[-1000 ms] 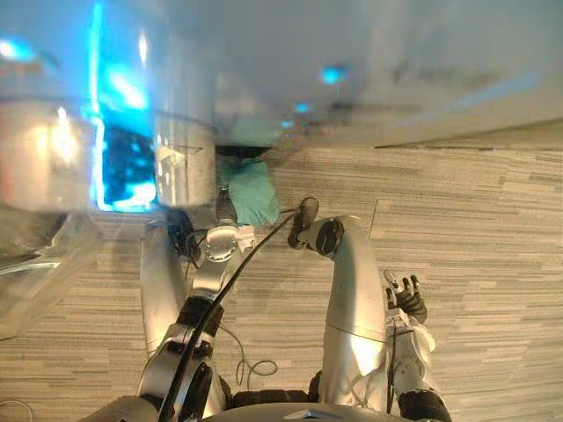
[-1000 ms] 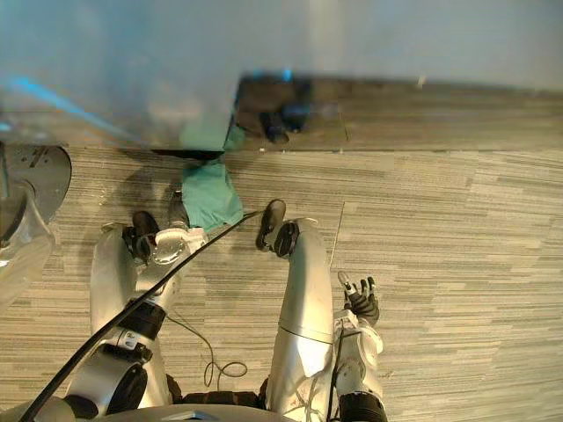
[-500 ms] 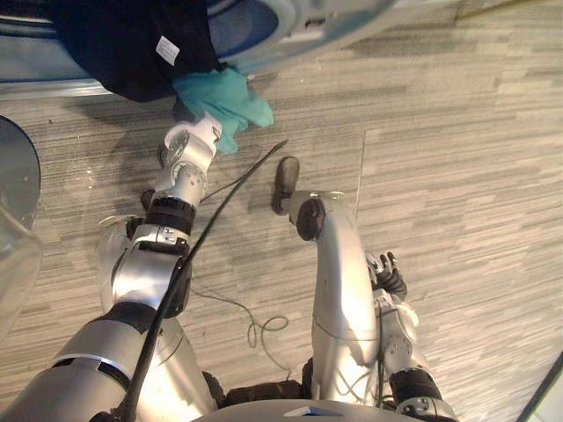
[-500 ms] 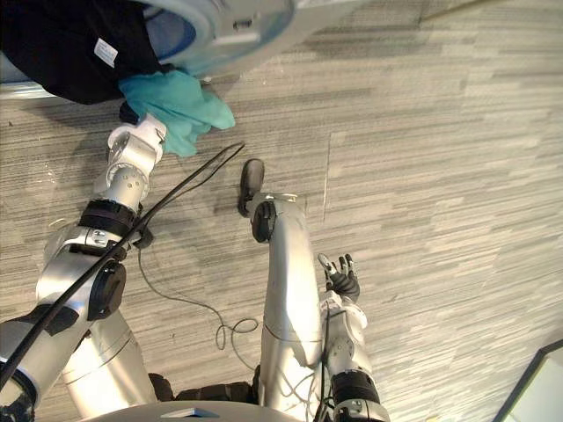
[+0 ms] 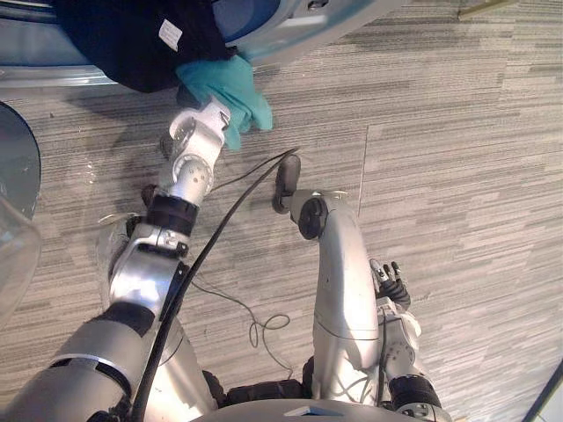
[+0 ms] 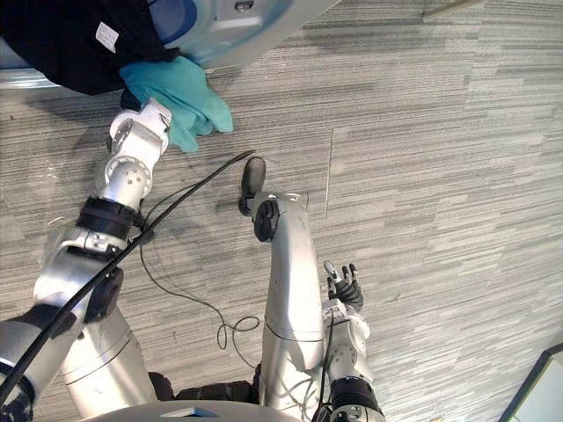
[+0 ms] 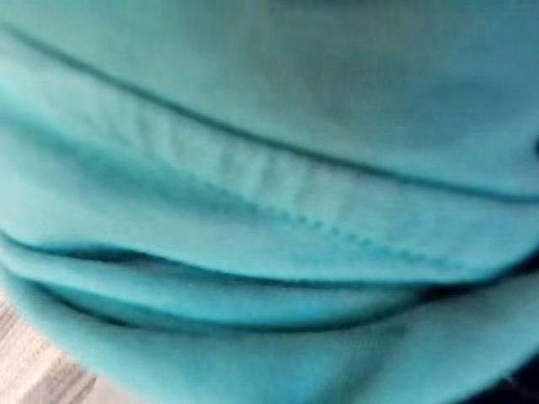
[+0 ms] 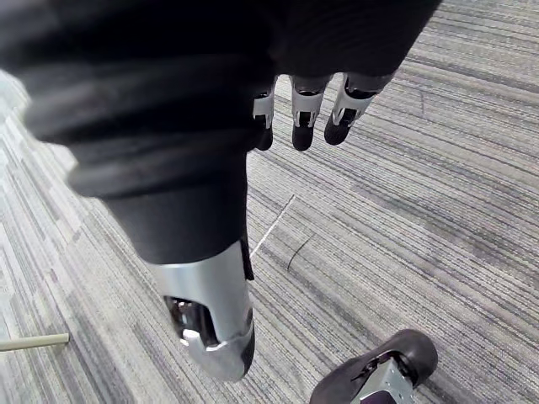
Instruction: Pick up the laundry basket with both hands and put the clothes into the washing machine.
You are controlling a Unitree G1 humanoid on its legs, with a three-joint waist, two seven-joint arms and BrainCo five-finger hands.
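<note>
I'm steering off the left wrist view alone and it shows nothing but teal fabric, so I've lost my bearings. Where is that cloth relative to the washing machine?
Observer: The teal cloth hangs at the washing machine's pale blue round opening rim. Most of it is outside, above the grey striped floor.
Operator: Is anything else at the opening?
Observer: A black garment with a white label drapes out of it, touching the cloth.
Operator: And my other hand?
Observer: The right hand hangs low at the robot's side, fingers relaxed, holding nothing.
</note>
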